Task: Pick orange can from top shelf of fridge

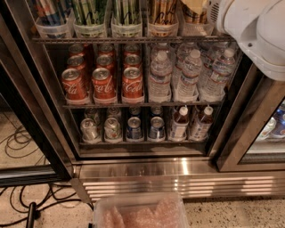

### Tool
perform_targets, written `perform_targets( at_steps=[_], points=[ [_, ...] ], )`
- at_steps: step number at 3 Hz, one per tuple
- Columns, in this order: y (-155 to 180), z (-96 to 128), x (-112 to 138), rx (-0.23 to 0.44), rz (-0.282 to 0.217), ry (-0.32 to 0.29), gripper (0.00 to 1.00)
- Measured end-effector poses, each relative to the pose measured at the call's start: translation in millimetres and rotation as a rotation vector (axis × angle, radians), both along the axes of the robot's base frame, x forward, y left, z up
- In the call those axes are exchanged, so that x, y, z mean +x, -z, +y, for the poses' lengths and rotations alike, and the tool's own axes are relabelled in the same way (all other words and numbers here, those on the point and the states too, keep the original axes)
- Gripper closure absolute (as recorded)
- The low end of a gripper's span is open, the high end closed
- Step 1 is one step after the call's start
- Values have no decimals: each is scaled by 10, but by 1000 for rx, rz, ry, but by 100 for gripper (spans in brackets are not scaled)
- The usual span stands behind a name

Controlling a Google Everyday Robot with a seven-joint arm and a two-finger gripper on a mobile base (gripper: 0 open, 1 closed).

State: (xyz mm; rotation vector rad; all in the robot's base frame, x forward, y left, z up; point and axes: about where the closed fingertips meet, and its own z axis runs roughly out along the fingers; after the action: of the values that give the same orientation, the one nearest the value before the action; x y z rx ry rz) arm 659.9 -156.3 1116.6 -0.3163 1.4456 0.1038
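The fridge (40,102) stands open, with its ribbed steel base at the bottom. The top shelf (133,40) is a dark wire rack with a row of clear tubs. The orange can (162,11), orange-gold with dark streaks, stands in the fourth tub from the left, beside tubs of green-and-white striped cans (127,11). More orange-brown cans (192,18) fill the rightmost tub. My white arm (254,26) comes in from the upper right. My gripper (196,5) is out of view.
Red cola cans (103,84) and water bottles (189,75) fill the middle shelf. Small cans and bottles (133,127) fill the bottom shelf. A glass door (262,133) is at the right. Black cables (26,205) lie on the floor at left. A clear bin (140,211) is below.
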Motion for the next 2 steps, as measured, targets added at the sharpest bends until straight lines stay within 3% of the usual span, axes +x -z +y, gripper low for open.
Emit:
perform_targets(
  at_steps=[2],
  points=[
    [3,3,7,0,2,1,100]
  ],
)
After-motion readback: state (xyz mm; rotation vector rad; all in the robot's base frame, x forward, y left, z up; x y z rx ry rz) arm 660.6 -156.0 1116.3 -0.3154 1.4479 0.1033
